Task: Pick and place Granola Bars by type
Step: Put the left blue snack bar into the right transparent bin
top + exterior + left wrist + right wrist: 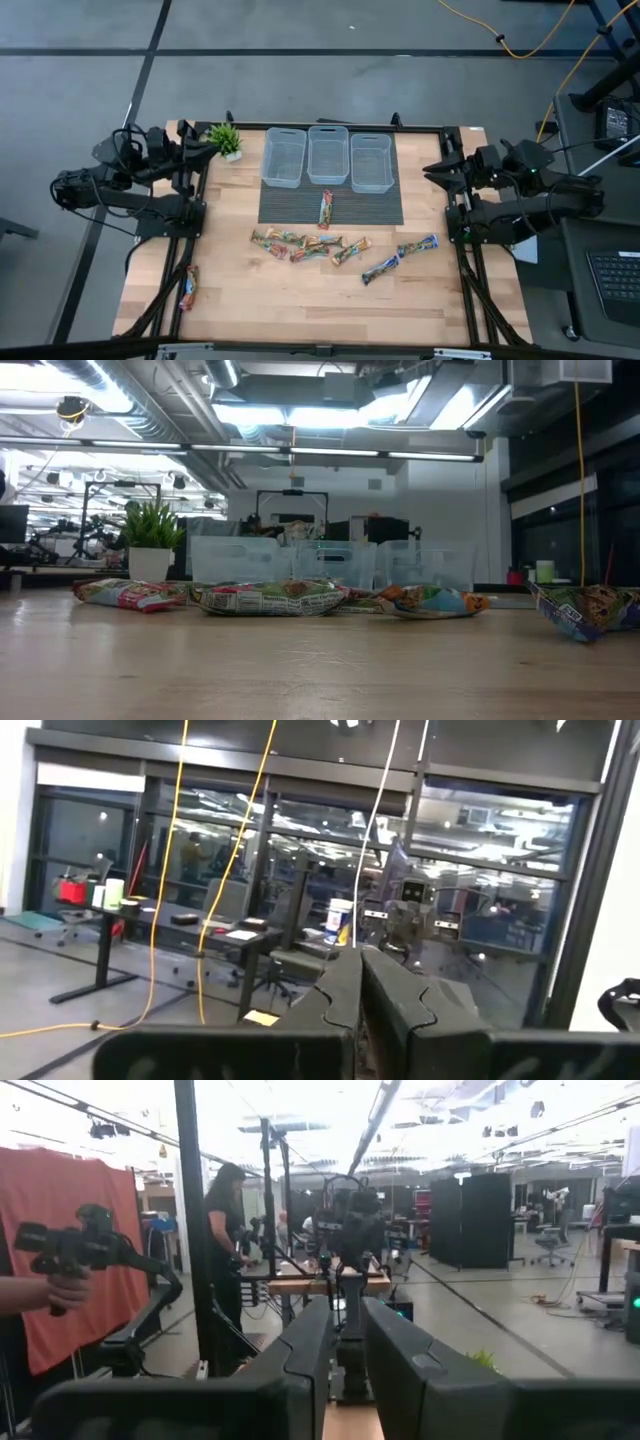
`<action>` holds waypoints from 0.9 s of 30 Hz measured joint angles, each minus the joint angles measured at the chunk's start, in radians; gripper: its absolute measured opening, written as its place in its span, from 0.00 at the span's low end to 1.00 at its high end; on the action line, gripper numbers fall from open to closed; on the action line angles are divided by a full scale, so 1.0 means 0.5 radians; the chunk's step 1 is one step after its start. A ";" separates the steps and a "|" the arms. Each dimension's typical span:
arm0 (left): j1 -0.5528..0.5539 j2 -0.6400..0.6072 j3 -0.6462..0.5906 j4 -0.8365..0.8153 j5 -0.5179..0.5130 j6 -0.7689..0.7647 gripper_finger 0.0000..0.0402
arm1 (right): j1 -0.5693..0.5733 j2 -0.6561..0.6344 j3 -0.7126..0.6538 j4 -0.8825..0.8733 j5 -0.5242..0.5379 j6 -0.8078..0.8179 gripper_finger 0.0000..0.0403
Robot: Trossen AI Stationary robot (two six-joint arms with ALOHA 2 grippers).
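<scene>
The granola bars lie flat on the wooden table: one on the dark mat (pixel 325 208), a loose row (pixel 297 246) in the middle, two with blue ends (pixel 381 267) (pixel 417 245) to the right, and a red one (pixel 187 287) near the left near corner. In the low view they show as crinkly packets (pixel 270 598). My left gripper (pixel 207 150) (pixel 361 982) hovers at the table's left far side beside the plant, shut and empty. My right gripper (pixel 430 170) (pixel 347 1330) hovers at the right far side, narrowly open and empty. Both are well clear of the bars.
Three clear plastic bins (pixel 284 157) (pixel 328 153) (pixel 372 161) stand in a row at the far end of the dark mat (pixel 360 208). A small potted plant (pixel 225 140) stands at the far left. The right wrist view shows a person (pixel 225 1230) and a hand holding the handle of a black jointed arm beyond the table.
</scene>
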 joint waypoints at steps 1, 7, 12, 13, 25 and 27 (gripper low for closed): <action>0.000 0.000 0.000 0.012 0.001 -0.001 0.01 | 0.000 0.009 0.000 0.013 0.000 -0.023 0.16; 0.000 0.000 0.000 0.055 -0.020 -0.108 0.01 | 0.001 0.079 0.000 0.117 0.086 -0.033 0.16; -0.001 0.001 0.001 0.044 0.000 -0.133 0.01 | 0.001 0.134 0.054 -0.059 0.251 0.076 0.17; 0.000 0.000 0.001 0.044 -0.003 -0.113 0.01 | 0.001 0.154 0.119 -0.219 0.280 0.132 0.17; 0.000 0.000 0.001 -0.039 0.000 -0.073 0.01 | 0.001 0.588 1.145 -2.372 0.165 0.908 0.44; 0.000 0.000 0.001 -0.047 0.000 -0.072 0.01 | 0.001 0.630 1.166 -2.629 0.096 1.026 0.49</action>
